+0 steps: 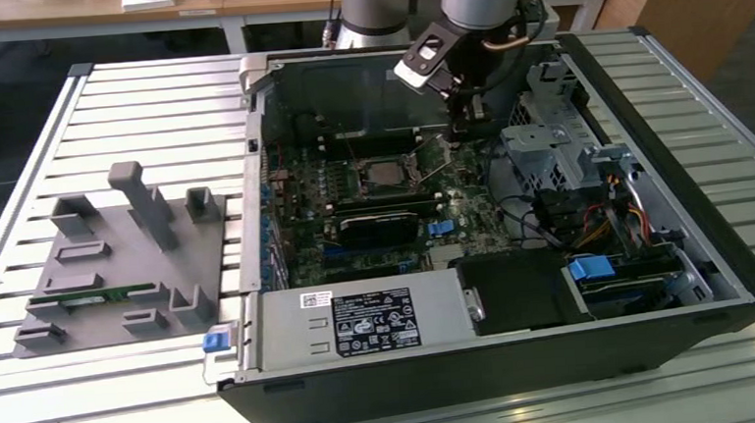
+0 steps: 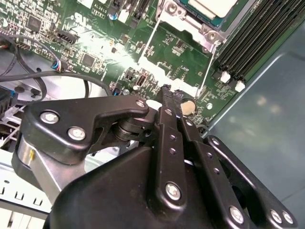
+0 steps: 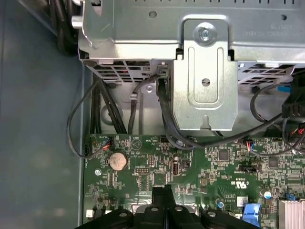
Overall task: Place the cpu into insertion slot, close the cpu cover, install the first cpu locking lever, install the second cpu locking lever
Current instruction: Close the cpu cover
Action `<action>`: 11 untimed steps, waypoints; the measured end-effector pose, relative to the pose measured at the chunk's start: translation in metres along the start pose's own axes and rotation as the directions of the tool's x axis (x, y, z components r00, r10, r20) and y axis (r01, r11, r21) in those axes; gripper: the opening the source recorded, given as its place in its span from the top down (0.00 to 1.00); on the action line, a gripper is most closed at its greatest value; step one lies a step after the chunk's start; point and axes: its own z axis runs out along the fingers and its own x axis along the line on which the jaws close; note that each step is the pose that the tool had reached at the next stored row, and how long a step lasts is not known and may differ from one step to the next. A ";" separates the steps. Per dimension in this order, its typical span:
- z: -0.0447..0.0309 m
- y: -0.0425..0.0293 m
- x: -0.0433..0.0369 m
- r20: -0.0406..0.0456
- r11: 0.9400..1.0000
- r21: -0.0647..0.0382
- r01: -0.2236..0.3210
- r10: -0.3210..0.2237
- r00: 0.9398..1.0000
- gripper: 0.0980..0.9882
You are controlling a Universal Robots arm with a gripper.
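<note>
The cpu [image 2: 209, 5] lies in its socket on the green motherboard [image 2: 176, 47], its pale metal top showing inside the silvery cpu cover [image 2: 183, 21]. In the exterior view the socket [image 1: 383, 176] sits mid-board in the open computer case. Two thin wire locking levers [image 2: 147, 44] [image 2: 206, 69] run from the socket's corners toward my gripper [image 2: 167, 90]. The black fingers are pressed together with nothing between them. They hover just above the board, a short way from the socket [image 3: 164, 191], on the exterior view's right of it [image 1: 467, 127].
A metal drive cage [image 1: 551, 152] and its bracket [image 3: 205, 76] stand close beside the gripper, with black cables [image 3: 164, 119] hanging under it. Memory slots [image 2: 252, 38] flank the socket. A coin cell [image 3: 117, 161] sits on the board. A grey fixture [image 1: 125, 256] lies outside the case.
</note>
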 end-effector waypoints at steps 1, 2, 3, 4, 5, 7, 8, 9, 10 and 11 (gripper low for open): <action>0.0003 0.0008 0.0000 0.000 1.000 0.000 0.000 0.000 1.000 0.99; 0.0006 0.0016 0.0001 0.000 1.000 0.000 0.000 0.000 1.000 0.99; 0.0009 0.0023 0.0001 0.000 1.000 0.000 0.000 0.000 1.000 0.99; 0.0012 0.0031 0.0001 0.000 1.000 0.000 0.000 0.000 1.000 0.99; 0.0015 0.0039 0.0003 0.000 1.000 0.000 0.000 0.000 1.000 0.99; 0.0022 0.0048 0.0004 0.001 1.000 0.000 0.000 0.000 1.000 0.99; 0.0027 0.0052 0.0005 0.001 1.000 0.000 0.000 0.000 1.000 0.99; 0.0033 0.0055 0.0005 0.001 1.000 0.000 0.000 0.000 1.000 0.99; 0.0039 0.0058 0.0005 0.001 1.000 0.000 0.000 0.000 1.000 0.99; 0.0045 0.0063 0.0006 0.001 1.000 0.001 0.000 0.000 1.000 0.99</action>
